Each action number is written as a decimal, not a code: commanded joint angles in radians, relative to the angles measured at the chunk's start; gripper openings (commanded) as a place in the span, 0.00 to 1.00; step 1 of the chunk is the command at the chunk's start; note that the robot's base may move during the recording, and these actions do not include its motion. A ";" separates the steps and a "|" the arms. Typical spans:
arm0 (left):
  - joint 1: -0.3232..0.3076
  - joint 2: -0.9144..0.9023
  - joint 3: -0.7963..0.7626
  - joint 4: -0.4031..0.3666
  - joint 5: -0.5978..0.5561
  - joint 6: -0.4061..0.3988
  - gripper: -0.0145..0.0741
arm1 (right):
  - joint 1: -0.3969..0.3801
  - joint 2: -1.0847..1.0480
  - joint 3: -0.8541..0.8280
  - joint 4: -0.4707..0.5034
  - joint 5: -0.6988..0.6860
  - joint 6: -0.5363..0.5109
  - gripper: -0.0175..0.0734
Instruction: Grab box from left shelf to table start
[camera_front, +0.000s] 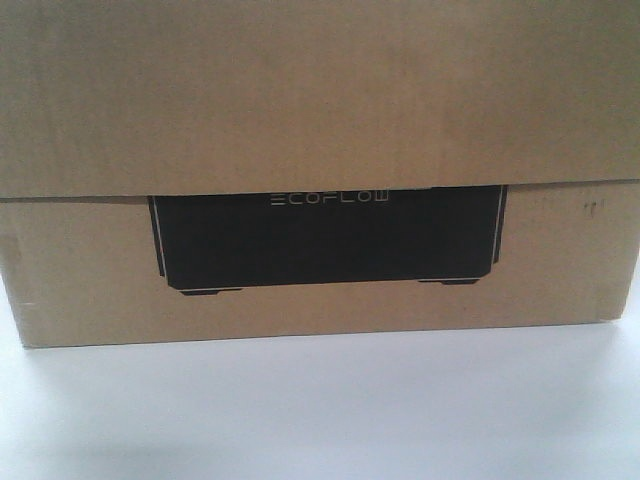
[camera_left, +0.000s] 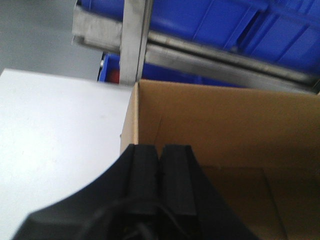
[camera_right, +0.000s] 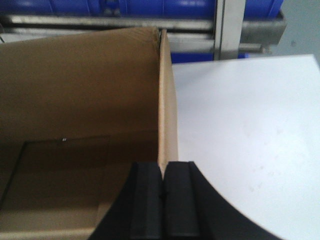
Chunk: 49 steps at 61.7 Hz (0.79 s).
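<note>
The brown cardboard box (camera_front: 320, 100) stands on the white table (camera_front: 320, 410), its black ECOFLOW panel facing the front camera. From the left wrist, the box (camera_left: 225, 120) shows its brown inside. My left gripper (camera_left: 160, 147) is shut just inside the box's left wall, with nothing visible between its fingers. From the right wrist, the right wall of the box (camera_right: 75, 90) runs straight into the slit of my right gripper (camera_right: 163, 165), which is shut on it. The left shelf's steel rail (camera_left: 200, 55) crosses behind the box, with the shelf (camera_right: 100, 22) also at the top of the right wrist view.
Blue plastic bins (camera_left: 225, 20) sit on the rack behind the box, with more blue bins (camera_right: 150, 6) in the right wrist view. A steel upright post (camera_left: 134, 40) stands at the box's far left corner. White table (camera_left: 50, 130) extends left of the box, and table (camera_right: 250, 125) extends to its right.
</note>
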 joint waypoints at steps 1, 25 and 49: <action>-0.007 -0.133 0.161 0.010 -0.286 -0.010 0.09 | -0.006 -0.134 0.117 0.001 -0.240 -0.045 0.21; 0.000 -0.605 0.831 0.173 -0.688 -0.010 0.09 | -0.006 -0.589 0.574 -0.002 -0.320 -0.086 0.21; 0.000 -0.823 0.965 0.270 -0.692 -0.010 0.09 | -0.006 -0.809 0.666 -0.002 -0.321 -0.086 0.21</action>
